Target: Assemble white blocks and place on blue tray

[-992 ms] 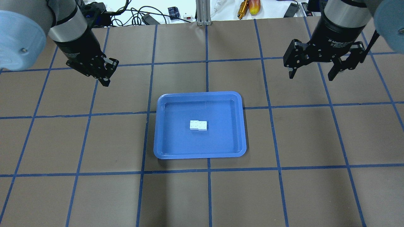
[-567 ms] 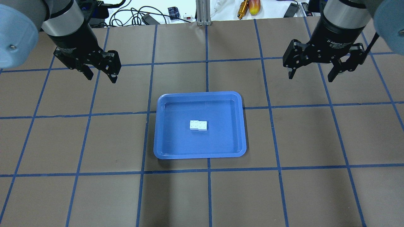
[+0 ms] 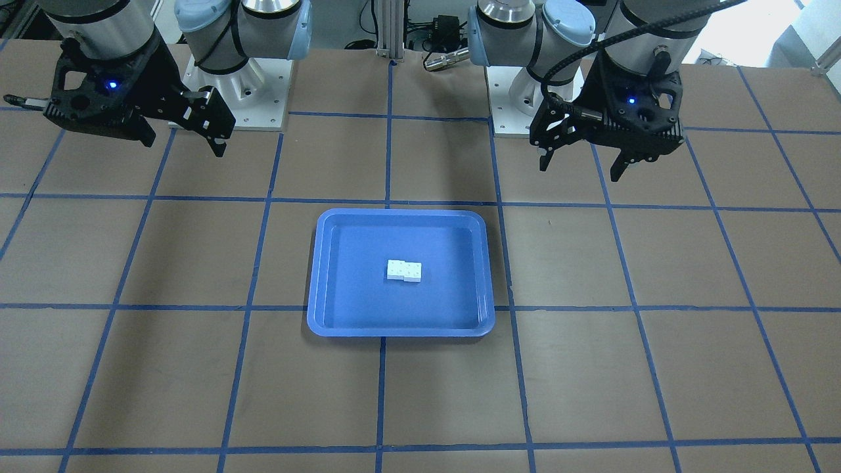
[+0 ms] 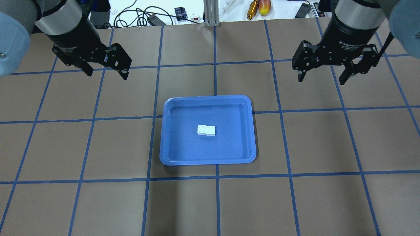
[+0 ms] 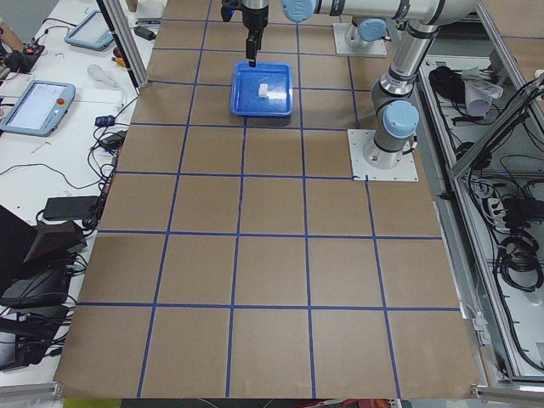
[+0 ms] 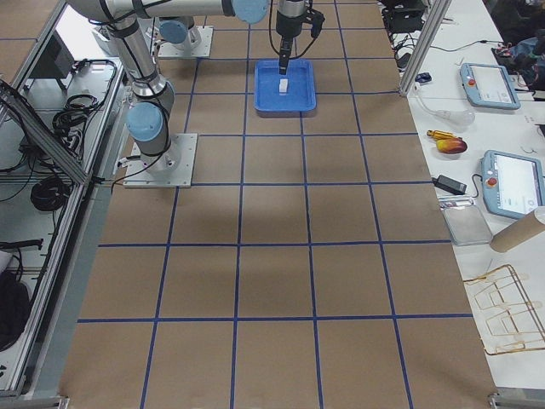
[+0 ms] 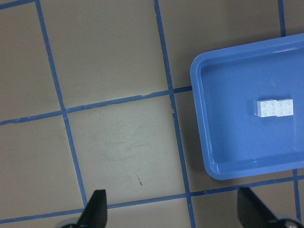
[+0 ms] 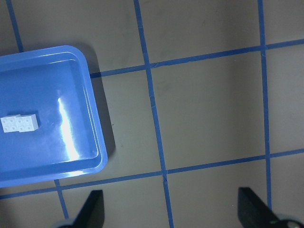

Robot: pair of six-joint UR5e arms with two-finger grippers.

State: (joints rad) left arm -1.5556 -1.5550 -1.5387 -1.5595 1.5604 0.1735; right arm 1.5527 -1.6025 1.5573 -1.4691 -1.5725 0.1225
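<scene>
The blocks (image 4: 206, 130) are seen joined into one short bar, laid flat near the middle of the tray (image 4: 210, 97), which is set well in from the edges of the bench (image 4: 82, 203). The task is judged complete, so no further grasp is called for; the arms need only be kept clear. The left gripper (image 4: 106, 72) and right gripper (image 4: 321, 80) are held wide open and empty, raised on either side of the tray. The blocks lie between the two grippers, well apart from all fingers (image 4: 124, 72).
</scene>
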